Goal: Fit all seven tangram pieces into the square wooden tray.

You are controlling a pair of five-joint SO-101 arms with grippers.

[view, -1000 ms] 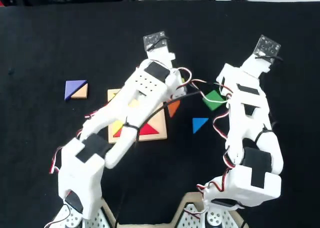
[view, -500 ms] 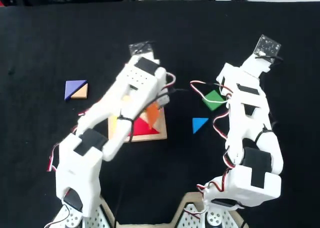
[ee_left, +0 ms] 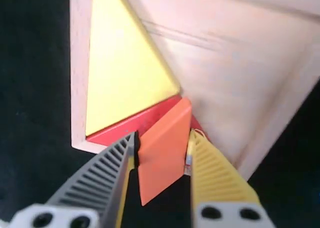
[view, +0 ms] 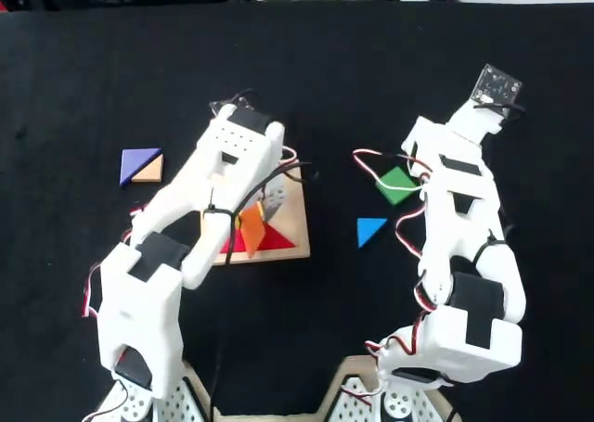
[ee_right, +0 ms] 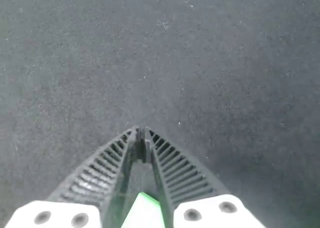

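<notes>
The square wooden tray (view: pixel 290 216) lies mid-table under my left arm. A yellow triangle (ee_left: pixel 122 82) and a red piece (ee_left: pixel 142 124) lie in it. My left gripper (ee_left: pixel 161 140) is shut on an orange piece (ee_left: pixel 164 155), which hangs flat just above the red piece near the middle of a tray edge. From above, the orange piece (view: pixel 251 227) shows beside the arm and the red piece (view: pixel 271 240) below it. A green square (view: pixel 397 183) and a blue triangle (view: pixel 369 229) lie right of the tray. My right gripper (ee_right: pixel 141 134) is shut over bare black table.
A purple triangle (view: pixel 136 160) and a tan triangle (view: pixel 151 171) lie together at the far left. The right arm (view: pixel 459 218) stands along the right side, next to the green square. Cables (view: pixel 376 167) loop between the two arms.
My left arm has swung left, carrying the orange piece from the tray's right edge to over the tray's inside. The right arm has not moved.
</notes>
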